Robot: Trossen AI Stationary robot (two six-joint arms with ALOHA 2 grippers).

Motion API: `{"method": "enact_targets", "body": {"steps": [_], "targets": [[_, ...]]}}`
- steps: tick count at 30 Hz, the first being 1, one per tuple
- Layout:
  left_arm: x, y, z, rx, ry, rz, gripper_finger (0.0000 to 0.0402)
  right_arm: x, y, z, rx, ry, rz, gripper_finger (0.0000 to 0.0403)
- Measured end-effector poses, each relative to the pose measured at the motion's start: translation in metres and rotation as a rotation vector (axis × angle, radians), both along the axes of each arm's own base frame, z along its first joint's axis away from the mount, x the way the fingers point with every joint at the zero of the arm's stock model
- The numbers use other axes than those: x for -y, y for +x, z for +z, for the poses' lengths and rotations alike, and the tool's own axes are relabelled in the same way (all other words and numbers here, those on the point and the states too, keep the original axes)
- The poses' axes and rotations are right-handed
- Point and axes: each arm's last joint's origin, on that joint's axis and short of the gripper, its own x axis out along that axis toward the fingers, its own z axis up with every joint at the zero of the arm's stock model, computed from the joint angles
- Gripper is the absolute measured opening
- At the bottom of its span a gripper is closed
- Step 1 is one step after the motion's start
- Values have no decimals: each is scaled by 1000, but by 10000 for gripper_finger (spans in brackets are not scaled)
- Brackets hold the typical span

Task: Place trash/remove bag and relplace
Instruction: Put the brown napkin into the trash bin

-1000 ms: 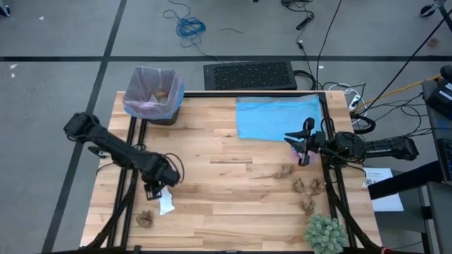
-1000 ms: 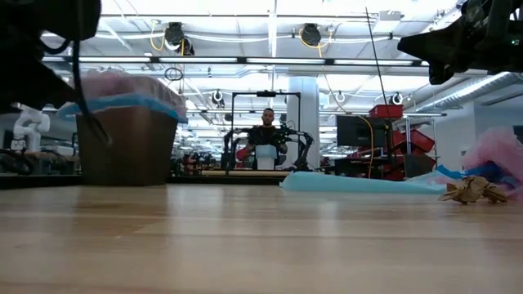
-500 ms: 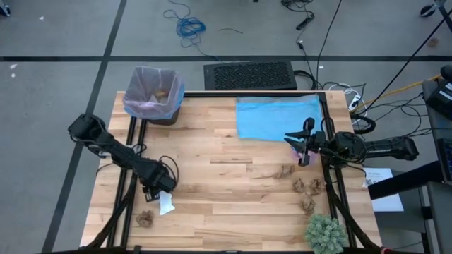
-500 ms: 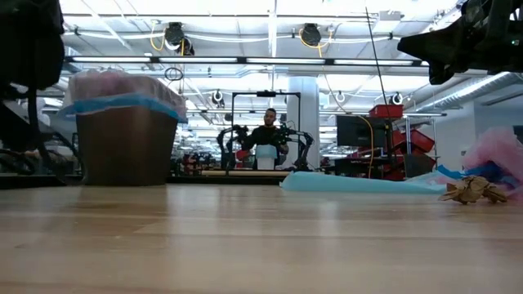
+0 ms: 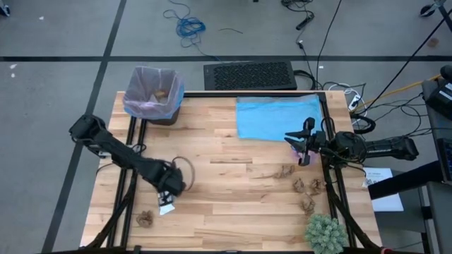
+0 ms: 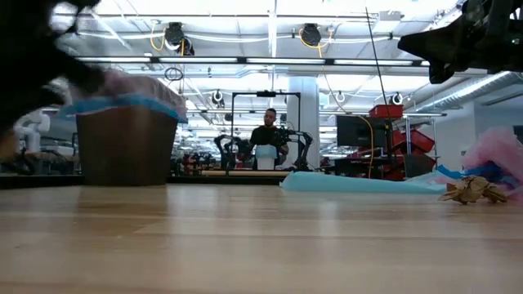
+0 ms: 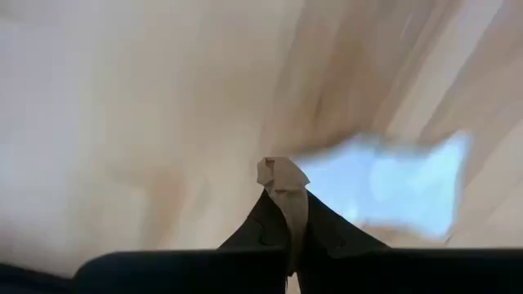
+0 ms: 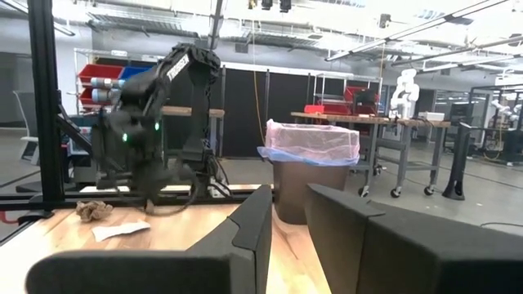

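My left gripper (image 5: 171, 192) points down over the table's near left part, shut on a small tan paper scrap (image 7: 282, 174). A white scrap (image 5: 167, 209) and a brown wad (image 5: 145, 219) lie on the wood just beside it. More brown wads (image 5: 308, 185) lie at the near right. The lavender-pink bag (image 5: 153, 92) lines the bin at the far left corner, with wads inside. My right gripper (image 8: 288, 224) hangs level at the right edge, open, nothing between its fingers. My left gripper pinches the tan scrap's lower part (image 7: 292, 214) between its two shut fingers, coming from above and pointing down. The scrap's crumpled end (image 7: 278, 170) sticks out past the fingertips. I cannot tell whether it touches the wood.
A light blue plastic bag (image 5: 275, 116) lies flat at the far right. A green spiky plant (image 5: 325, 233) stands at the near right corner. A pink crinkly plastic heap (image 6: 498, 151) shows at the right in the low view. Bare wood fills the table's middle.
My left gripper has shifted a little toward the table's right edge, staying over the near left part. The white scrap and the brown wad lie where they were. My right arm has kept still.
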Motion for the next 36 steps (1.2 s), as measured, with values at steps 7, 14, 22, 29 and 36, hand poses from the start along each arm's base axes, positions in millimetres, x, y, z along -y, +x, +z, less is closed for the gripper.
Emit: {"method": "enact_targets", "body": {"steps": [7, 14, 22, 29, 36], "targets": [[-24, 36, 84, 280, 359, 62, 2, 0, 0, 2, 19, -6, -2, 70], [-85, 42, 165, 388, 732, 254, 1, 0, -1, 2, 24, -13, -3, 70], [-167, 22, 217, 293, 866, 446, 0, 0, 0, 2, 17, 1, 1, 70], [-229, -6, 219, 128, 842, 572, 0, 0, 0, 1, 18, 22, 8, 70], [-270, -23, 207, 22, 725, 521, 7, 0, 0, 1, 12, 21, 8, 70]]}}
